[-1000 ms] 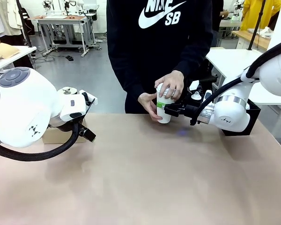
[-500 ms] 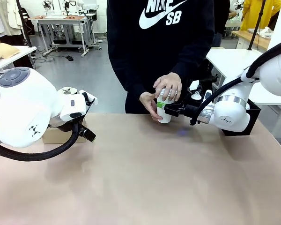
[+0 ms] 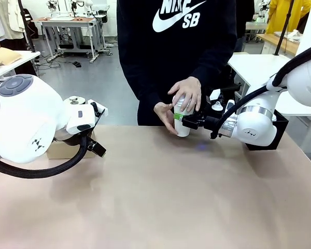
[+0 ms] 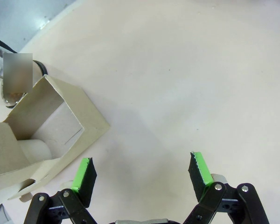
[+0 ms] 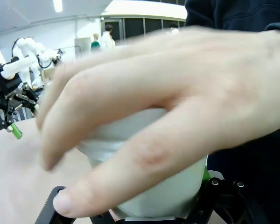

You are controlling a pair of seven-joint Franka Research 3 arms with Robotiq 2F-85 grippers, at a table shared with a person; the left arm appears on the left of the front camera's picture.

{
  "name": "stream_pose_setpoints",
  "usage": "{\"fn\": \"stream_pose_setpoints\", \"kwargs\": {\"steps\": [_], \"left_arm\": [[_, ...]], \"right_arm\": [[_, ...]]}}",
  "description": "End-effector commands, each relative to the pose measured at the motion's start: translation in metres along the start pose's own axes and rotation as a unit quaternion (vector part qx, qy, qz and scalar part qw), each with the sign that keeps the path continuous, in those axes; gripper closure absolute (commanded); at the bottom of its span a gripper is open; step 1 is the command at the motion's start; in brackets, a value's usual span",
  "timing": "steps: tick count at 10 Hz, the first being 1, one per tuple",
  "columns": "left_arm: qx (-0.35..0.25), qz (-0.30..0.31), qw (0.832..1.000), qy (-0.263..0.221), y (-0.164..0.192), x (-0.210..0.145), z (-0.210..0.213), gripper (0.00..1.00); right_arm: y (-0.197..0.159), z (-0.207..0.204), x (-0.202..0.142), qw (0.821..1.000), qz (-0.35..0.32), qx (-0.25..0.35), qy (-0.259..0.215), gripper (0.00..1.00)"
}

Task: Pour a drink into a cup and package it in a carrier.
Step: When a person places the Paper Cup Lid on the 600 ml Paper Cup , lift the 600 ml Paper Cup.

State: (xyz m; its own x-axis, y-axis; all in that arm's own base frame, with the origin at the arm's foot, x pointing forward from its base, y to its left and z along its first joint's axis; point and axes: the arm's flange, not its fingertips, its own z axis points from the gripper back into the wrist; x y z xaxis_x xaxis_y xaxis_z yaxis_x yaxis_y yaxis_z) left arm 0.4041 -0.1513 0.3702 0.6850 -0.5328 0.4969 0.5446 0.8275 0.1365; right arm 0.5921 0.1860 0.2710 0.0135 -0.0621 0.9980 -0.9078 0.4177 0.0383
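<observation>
My right gripper [image 3: 181,120] is shut on a white paper cup [image 3: 183,127] at the table's far edge. A person's two hands [image 3: 186,92] are on that cup: one lies over its lidded top, the other at its side. The right wrist view has the hand [image 5: 154,112] spread over the cup [image 5: 163,191]. At the left, my left gripper [image 4: 142,170] stands open over bare table, nothing between its green pads [image 4: 199,168]. The brown cardboard carrier [image 4: 56,123] lies just beside it, also seen under my left arm [image 3: 62,151]. The drink is hidden.
A black box [image 3: 281,129] stands behind my right arm at the table's right edge. A round metal lid [image 3: 75,99] peeks out behind my left arm. The person stands at the far side, in the middle. The tan tabletop [image 3: 160,197] stretches wide in front.
The person's hands have shifted slightly on the cup, the upper one settling over its top. Both arms have stayed put.
</observation>
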Motion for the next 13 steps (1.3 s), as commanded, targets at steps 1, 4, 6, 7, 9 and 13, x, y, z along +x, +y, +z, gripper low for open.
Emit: {"fn": "stream_pose_setpoints", "kwargs": {"steps": [1,4,6,7,9,13], "left_arm": [[-0.001,0.0,1.0,-0.001,0.0,0.0,0.0,0.0],[-0.001,0.0,1.0,-0.001,0.0,0.0,0.0,0.0],[-0.001,0.0,1.0,-0.001,0.0,0.0,0.0,0.0],[-0.001,0.0,1.0,-0.001,0.0,0.0,0.0,0.0],[-0.001,0.0,1.0,-0.001,0.0,0.0,0.0,0.0],[-0.001,0.0,1.0,-0.001,0.0,0.0,0.0,0.0]], "right_arm": [[0.001,-0.004,0.005,1.0,0.002,-0.003,-0.01,0.19],[0.001,-0.004,0.005,1.0,0.002,-0.003,-0.01,0.19],[0.001,-0.004,0.005,1.0,0.002,-0.003,-0.01,0.19],[0.001,-0.004,0.005,1.0,0.002,-0.003,-0.01,0.19],[0.001,-0.004,0.005,1.0,0.002,-0.003,-0.01,0.19],[0.003,0.007,0.033,1.0,0.002,0.002,0.01,0.19]]}}
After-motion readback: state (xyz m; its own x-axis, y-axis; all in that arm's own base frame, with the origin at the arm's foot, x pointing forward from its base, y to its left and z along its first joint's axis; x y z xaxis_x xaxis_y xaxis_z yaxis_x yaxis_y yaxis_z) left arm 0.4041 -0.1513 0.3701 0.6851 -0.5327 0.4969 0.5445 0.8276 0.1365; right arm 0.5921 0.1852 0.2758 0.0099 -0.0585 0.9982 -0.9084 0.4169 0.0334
